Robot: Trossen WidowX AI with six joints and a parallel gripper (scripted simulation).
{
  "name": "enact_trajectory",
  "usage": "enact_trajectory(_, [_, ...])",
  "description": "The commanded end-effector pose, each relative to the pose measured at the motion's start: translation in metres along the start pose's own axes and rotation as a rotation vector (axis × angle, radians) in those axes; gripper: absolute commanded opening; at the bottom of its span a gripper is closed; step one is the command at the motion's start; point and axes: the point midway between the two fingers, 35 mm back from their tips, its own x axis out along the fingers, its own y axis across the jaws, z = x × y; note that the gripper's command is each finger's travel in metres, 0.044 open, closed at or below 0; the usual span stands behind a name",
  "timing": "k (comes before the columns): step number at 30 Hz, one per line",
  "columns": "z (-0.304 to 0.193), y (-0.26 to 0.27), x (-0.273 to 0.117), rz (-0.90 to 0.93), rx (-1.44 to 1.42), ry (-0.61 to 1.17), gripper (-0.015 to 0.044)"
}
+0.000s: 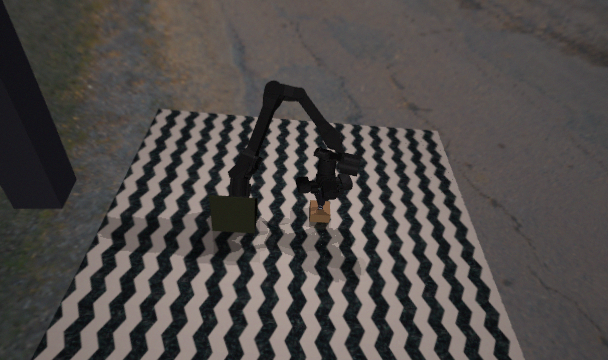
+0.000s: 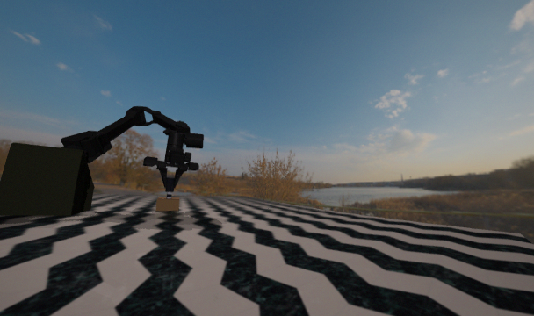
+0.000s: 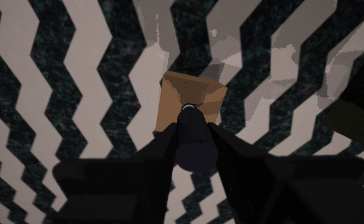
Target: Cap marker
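The tan holder block (image 1: 320, 217) (image 2: 167, 204) (image 3: 167, 107) stands on the table. A short light piece of the marker (image 2: 169, 196) (image 3: 188, 106) shows just above the block. My gripper (image 1: 321, 202) (image 2: 169, 189) (image 3: 191, 126) points down right above the block and is shut on the dark cap. The cap (image 3: 197, 147) stands between the fingers in the wrist view, in line with the marker, its lower end at the marker's light part. The fingers hide much of the cap in the top and exterior views. Whether it is fully seated cannot be told.
A dark green box (image 1: 233, 215) (image 2: 38, 180) stands on the zigzag-patterned table (image 1: 284, 320) (image 2: 337, 263), beside the arm's base and left of the block in the top and exterior views. A dark post (image 1: 24, 125) rises at the upper left of the top view.
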Motion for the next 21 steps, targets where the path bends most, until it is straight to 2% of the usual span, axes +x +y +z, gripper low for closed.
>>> enact_trajectory(1, [-0.0003, 0.0001, 0.0012, 0.002, 0.006, 0.004, 0.0000])
enact_trajectory(3, [-0.0003, 0.0001, 0.0012, 0.002, 0.006, 0.004, 0.0000])
enact_trajectory(19, [0.0000, -0.0002, 0.0006, 0.000, 0.000, 0.000, 0.0420])
enact_trajectory(21, [0.0003, 0.0001, -0.0017, 0.000, 0.001, -0.001, 0.0440])
